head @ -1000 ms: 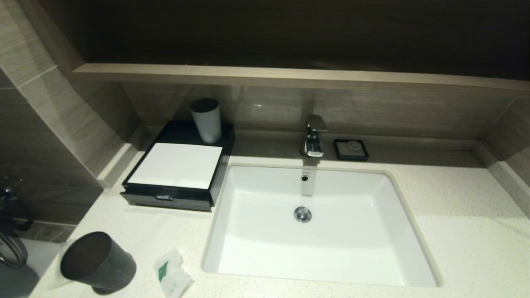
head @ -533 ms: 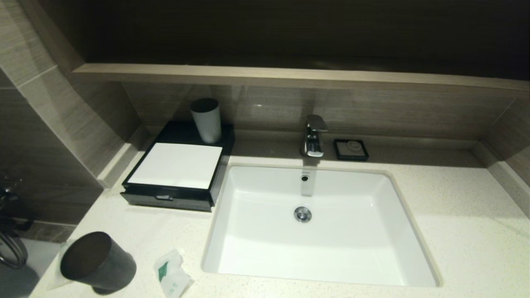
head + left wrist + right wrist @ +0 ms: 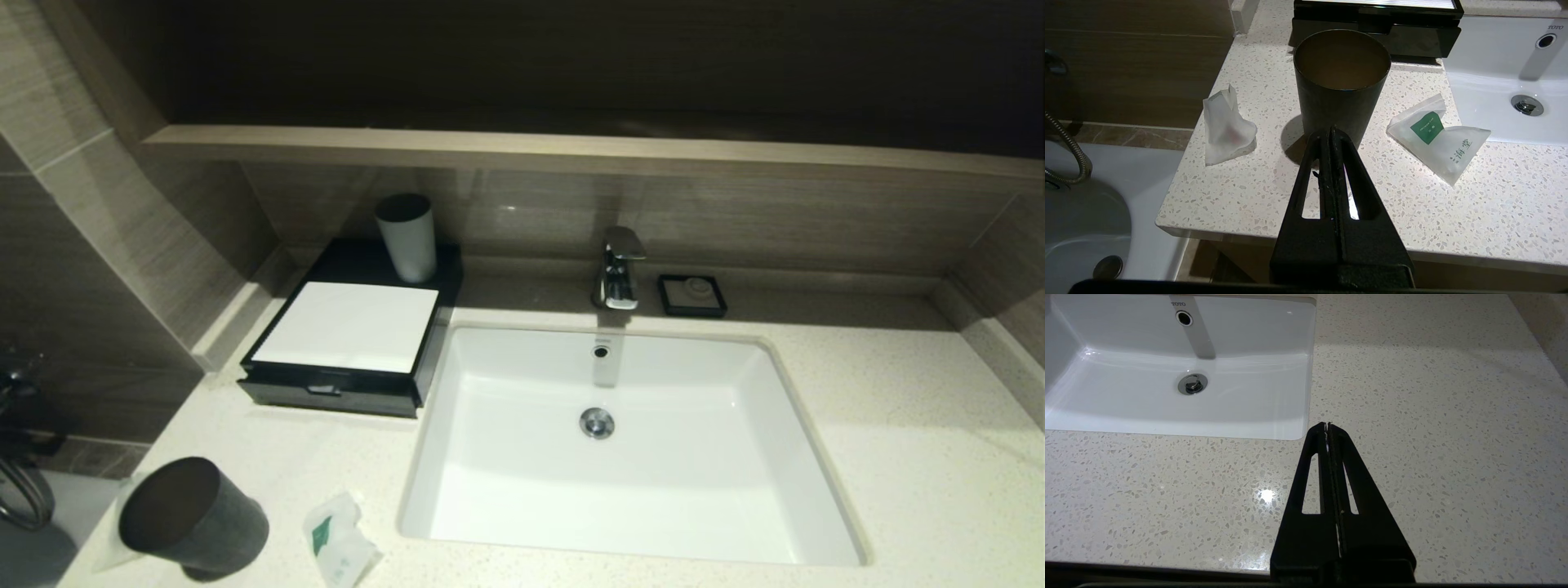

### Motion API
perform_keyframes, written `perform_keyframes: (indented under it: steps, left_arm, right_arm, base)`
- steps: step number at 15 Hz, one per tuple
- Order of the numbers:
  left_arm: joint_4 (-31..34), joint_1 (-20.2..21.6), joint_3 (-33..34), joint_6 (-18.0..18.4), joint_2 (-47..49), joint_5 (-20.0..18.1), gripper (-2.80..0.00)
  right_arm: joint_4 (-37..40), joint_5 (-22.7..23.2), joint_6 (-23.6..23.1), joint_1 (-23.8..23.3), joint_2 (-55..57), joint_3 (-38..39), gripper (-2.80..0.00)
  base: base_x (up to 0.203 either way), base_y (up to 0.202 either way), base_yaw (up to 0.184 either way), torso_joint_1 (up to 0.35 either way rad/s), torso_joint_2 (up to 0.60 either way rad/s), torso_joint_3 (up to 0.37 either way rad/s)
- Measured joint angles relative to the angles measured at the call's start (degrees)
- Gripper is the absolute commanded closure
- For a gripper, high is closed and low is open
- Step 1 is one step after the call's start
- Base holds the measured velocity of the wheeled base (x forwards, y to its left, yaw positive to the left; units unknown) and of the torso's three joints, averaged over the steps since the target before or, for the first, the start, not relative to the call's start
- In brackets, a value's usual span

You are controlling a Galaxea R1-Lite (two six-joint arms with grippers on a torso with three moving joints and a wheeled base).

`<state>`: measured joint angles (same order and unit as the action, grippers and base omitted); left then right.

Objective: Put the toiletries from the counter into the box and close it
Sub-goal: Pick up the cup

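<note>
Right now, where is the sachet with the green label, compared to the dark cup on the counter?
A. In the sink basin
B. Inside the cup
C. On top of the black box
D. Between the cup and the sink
D: the sachet with the green label lies flat on the counter between the dark cup and the sink, touching neither.

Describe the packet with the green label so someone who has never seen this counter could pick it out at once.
Start at the white sink; on the speckled counter off its near-left corner stands a dark cup. The green-label packet lies between cup and sink. Another white packet lies on the cup's far side, but it is plain, with no green square.
</note>
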<state>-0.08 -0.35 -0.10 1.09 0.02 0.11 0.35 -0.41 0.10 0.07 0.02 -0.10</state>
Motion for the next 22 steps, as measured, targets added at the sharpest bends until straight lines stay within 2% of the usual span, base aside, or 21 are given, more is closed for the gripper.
perform_keyframes:
  steps: [4, 8, 14, 19, 22]
  left_arm:
    - [-1.2, 0.0, -0.4, 0.0, 0.0, 0.0, 0.00]
    - [0.7, 0.0, -4.9, 0.0, 0.0, -0.6, 0.00]
    - [13.4, 0.0, -20.1, -0.4, 1.5, -1.6, 0.00]
    - [15.2, -0.1, -33.5, -5.5, 19.6, 0.4, 0.00]
    - [19.1, -0.2, -39.0, -6.4, 31.7, 0.9, 0.00]
  right_arm:
    - [0.0, 0.0, 0.0, 0.0, 0.0, 0.0, 0.00]
    - [0.0, 0.0, 0.0, 0.0, 0.0, 0.0, 0.00]
    - [0.0, 0.0, 0.0, 0.0, 0.0, 0.0, 0.00]
    - [0.0, 0.0, 0.0, 0.0, 0.0, 0.0, 0.00]
    - [0.0, 0.0, 0.0, 0.0, 0.0, 0.0, 0.00]
  base:
    - [0.000, 0.000, 0.000, 0.000, 0.00, 0.000]
    - [0.000, 0.000, 0.000, 0.000, 0.00, 0.000]
    - [0.000, 0.000, 0.000, 0.000, 0.00, 0.000]
    - [0.000, 0.000, 0.000, 0.000, 0.00, 0.000]
    - [0.000, 0.000, 0.000, 0.000, 0.00, 0.000]
